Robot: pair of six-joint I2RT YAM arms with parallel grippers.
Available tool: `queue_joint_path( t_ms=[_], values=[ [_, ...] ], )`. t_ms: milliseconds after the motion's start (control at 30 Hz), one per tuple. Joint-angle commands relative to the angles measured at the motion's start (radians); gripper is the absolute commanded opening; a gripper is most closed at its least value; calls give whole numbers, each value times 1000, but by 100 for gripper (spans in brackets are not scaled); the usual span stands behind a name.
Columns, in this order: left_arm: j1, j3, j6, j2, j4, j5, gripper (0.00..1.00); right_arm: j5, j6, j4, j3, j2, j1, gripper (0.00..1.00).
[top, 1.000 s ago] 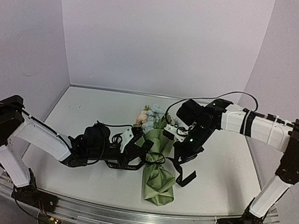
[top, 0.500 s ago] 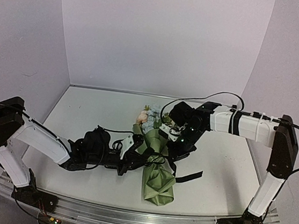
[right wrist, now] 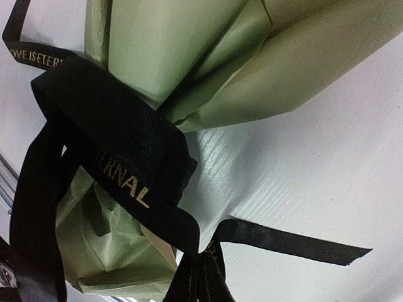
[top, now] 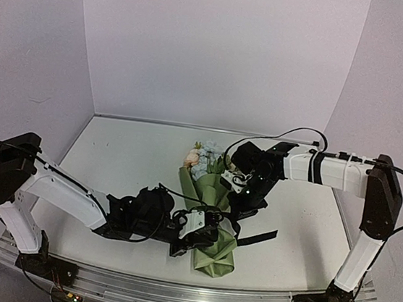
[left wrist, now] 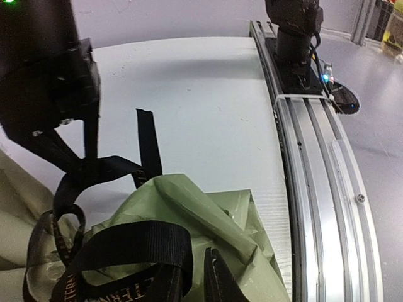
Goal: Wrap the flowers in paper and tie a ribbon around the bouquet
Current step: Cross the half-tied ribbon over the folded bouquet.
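Bouquet of pink and pale blue flowers in an olive-green paper cone lies mid white table. Left gripper sits at the cone's near end, fingers close together at the black lettered ribbon; can't tell if it grips. Right gripper is pinched onto the ribbon strands.

Room is tightest at the waist of the bouquet: the left claw crowds it from the left, the right claw from the right, and loops of ribbon hang across between them. Right of the bouquet's foot a ribbon tail lies flat on the desk. The left arm lies low across the desk front-left of the bouquet. Behind that arm, and behind the flowers, bare desk runs to the walls.
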Motion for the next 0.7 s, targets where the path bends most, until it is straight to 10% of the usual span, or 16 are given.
queue_joint_path(
  t_ms=[0,667],
  values=[
    [-11,59,75,30,-93,-30,18,-13,18,15,-7,-27,1,0],
    [-9,-56,-42,-204,-56,-87,48,-26,20,27,-24,-56,1,0]
  ],
)
